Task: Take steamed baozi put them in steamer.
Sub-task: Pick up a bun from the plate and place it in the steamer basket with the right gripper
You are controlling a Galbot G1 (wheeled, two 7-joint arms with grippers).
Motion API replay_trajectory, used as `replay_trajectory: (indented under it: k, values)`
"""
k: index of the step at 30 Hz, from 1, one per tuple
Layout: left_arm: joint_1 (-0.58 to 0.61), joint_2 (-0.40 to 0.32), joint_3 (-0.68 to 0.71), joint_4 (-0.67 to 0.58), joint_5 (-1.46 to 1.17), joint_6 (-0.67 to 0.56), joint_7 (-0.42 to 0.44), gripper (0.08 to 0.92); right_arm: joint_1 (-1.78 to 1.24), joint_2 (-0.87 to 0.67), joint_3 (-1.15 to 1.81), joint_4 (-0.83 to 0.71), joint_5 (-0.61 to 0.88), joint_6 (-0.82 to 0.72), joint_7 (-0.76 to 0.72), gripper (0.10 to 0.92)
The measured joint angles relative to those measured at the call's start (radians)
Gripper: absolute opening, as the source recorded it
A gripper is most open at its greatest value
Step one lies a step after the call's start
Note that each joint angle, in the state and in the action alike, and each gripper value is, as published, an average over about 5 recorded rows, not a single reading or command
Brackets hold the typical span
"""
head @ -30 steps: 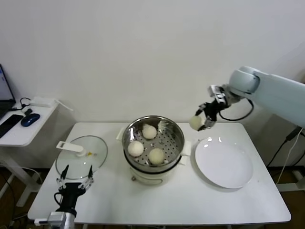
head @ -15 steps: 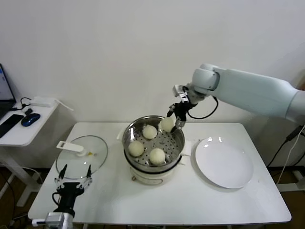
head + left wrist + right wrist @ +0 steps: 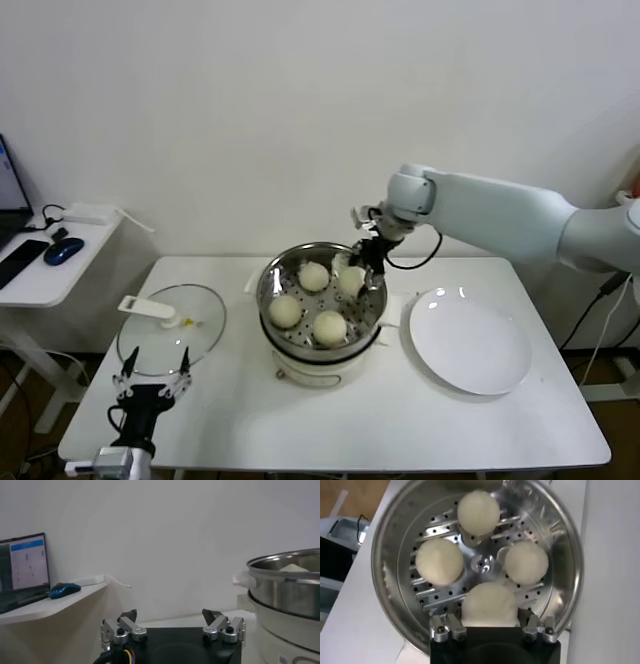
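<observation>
1. Four steamed baozi sit inside the steamer (image 3: 322,338): three loose buns (image 3: 439,561), (image 3: 478,512), (image 3: 526,562) and a fourth bun (image 3: 489,605) at the right rim.
2. The right gripper (image 3: 489,628) is lowered into the steamer, its fingers on either side of that fourth bun; they still grip it.
3. The left gripper (image 3: 152,380) hangs open at the table's (image 3: 330,425) front-left edge, empty.
4. Around: one glass lid (image 3: 170,327) left of the steamer, one white plate (image 3: 470,345) right of it.
</observation>
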Motion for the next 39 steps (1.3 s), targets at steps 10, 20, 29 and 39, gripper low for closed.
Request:
replay_trajectory:
  k: [10, 20, 29, 39]
  values:
    - [-0.005, 0.002, 0.002, 0.011, -0.004, -0.002, 0.0, 0.823, -0.035, 0.024, -0.006, -0.036, -0.015, -0.002, 0.005, 0.721]
    - [-0.006, 0.004, -0.001, 0.016, -0.01, -0.005, 0.0, 0.823, -0.048, 0.038, -0.013, -0.054, -0.022, -0.002, 0.006, 0.721]
    - [-0.007, 0.004, -0.001, 0.02, -0.011, -0.006, 0.0, 0.823, -0.054, 0.041, -0.014, -0.058, -0.025, 0.002, 0.01, 0.792]
    - [-0.006, 0.002, -0.002, 0.02, -0.012, -0.007, 0.0, 0.823, -0.033, 0.026, -0.011, -0.029, -0.007, 0.01, 0.006, 0.823]
